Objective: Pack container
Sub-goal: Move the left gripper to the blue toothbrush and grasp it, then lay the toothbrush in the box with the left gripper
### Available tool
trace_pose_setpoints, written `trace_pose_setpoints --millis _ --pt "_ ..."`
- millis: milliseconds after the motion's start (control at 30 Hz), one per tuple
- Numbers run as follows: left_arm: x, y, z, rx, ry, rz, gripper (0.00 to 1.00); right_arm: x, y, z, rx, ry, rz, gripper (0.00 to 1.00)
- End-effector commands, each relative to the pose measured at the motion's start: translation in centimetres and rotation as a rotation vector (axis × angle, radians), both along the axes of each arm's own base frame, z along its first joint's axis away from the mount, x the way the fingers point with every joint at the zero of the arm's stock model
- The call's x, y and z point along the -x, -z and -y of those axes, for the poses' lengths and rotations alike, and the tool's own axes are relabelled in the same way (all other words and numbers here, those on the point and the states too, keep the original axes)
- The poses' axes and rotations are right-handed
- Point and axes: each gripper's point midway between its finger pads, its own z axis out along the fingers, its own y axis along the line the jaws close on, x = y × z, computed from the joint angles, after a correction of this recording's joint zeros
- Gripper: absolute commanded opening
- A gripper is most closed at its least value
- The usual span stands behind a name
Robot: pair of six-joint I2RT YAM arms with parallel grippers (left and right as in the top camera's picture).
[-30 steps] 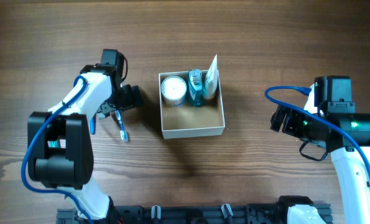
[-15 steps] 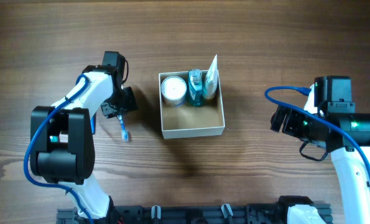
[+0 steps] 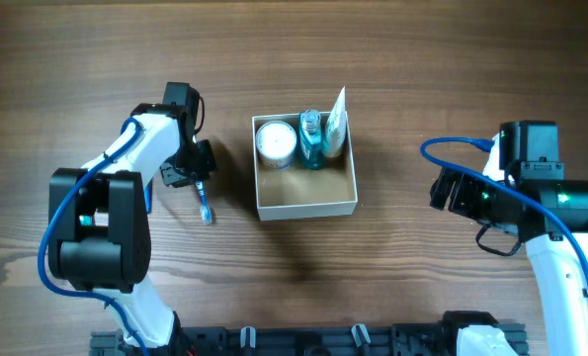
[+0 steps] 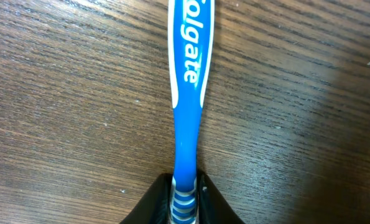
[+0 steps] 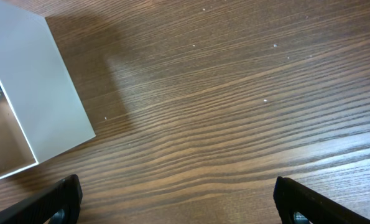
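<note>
The square container [image 3: 308, 190] is white-walled, tan inside; left fingers [image 4: 155, 203] pinch a toothbrush [image 4: 188, 93], right fingers [image 5: 60, 199] gape wide

Hand [image 4: 186, 186] — on toothbrush [image 4: 188, 93] (blue)

Left arm [image 3: 140, 148] and right arm [image 3: 560, 262] are wearing white shells over black joints, a blue cable [image 3: 450, 145] looping off each; the right end effector [image 5: 175, 202] is showing black fingers [image 5: 54, 202].
</note>
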Motion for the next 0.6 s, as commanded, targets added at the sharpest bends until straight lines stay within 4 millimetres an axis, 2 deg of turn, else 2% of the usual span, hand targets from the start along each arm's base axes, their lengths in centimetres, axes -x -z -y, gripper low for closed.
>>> trace_pose_setpoints --millis 0,100,200,267,300,367,467,500,567 --pt "1.6 1.9 -0.6 -0.021 -0.003 -0.077 0.14 0.1 0.3 0.5 0.027 -0.002 -0.007 1.00" --pt "1.5 1.9 -0.6 -0.021 -0.003 -0.077 0.05 0.1 0.2 0.5 0.027 -0.002 -0.007 1.00" --pt "1.3 1.6 -0.5 -0.021 -0.003 -0.067 0.04 0.1 0.2 0.5 0.027 0.000 -0.003 1.00" --pt "0.8 0.8 -0.7 -0.030 -0.003 -0.040 0.04 -0.1 0.1 0.5 0.027 0.001 0.003 1.00" --pt "0.2 -0.3 -0.7 -0.034 -0.002 -0.012 0.04 -0.2 0.1 0.5 0.027 0.002 0.007 1.00" --pt "-1.4 -3.8 -0.5 -0.026 0.000 0.079 0.04 -0.3 0.1 0.5 0.027 0.003 0.011 1.00" --pt "-3.8 -11.1 1.4 -0.011 0.149 0.293 0.04 -0.3 0.1 0.5 0.027 0.004 0.012 1.00" --pt "-4.3 -14.3 2.9 -0.013 0.261 0.393 0.04 -0.4 0.0 0.6 0.026 0.005 0.015 1.00" --pt "-4.3 -19.3 6.0 -0.034 0.497 0.565 0.04 -0.7 -0.2 1.2 0.016 0.062 0.031 1.00"
